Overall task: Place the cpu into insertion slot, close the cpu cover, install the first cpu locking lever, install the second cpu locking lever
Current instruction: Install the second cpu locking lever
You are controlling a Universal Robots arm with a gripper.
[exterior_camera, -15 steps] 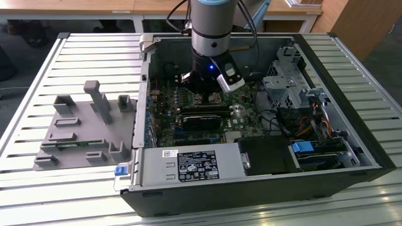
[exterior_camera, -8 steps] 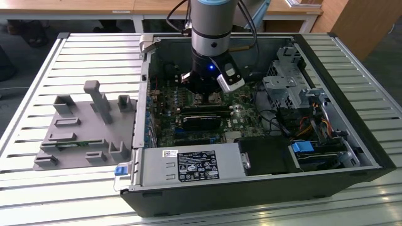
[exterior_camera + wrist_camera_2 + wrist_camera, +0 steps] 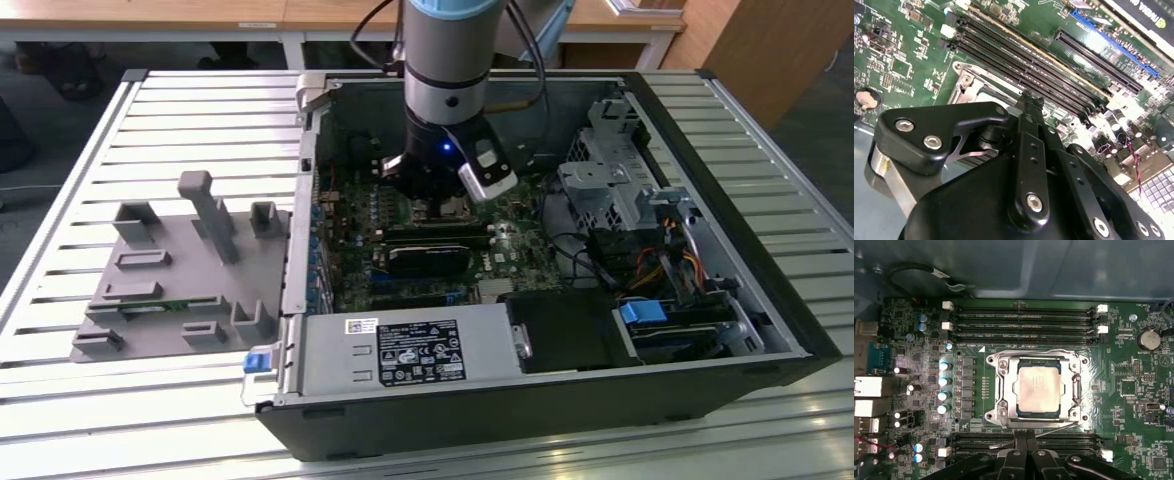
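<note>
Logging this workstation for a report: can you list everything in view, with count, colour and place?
Open black computer case: one, on the slatted metal table.
Green motherboard: one, inside the case.
Pale silver square cpu: one, seated in the socket.
Silver metal cpu cover frame: one, lying around the chip.
Long black memory slots: several, on both sides of the socket.
Grey plastic fixture: one, on the exterior view's left.
Black tool: one, just beside the socket, fingertips together.
</note>
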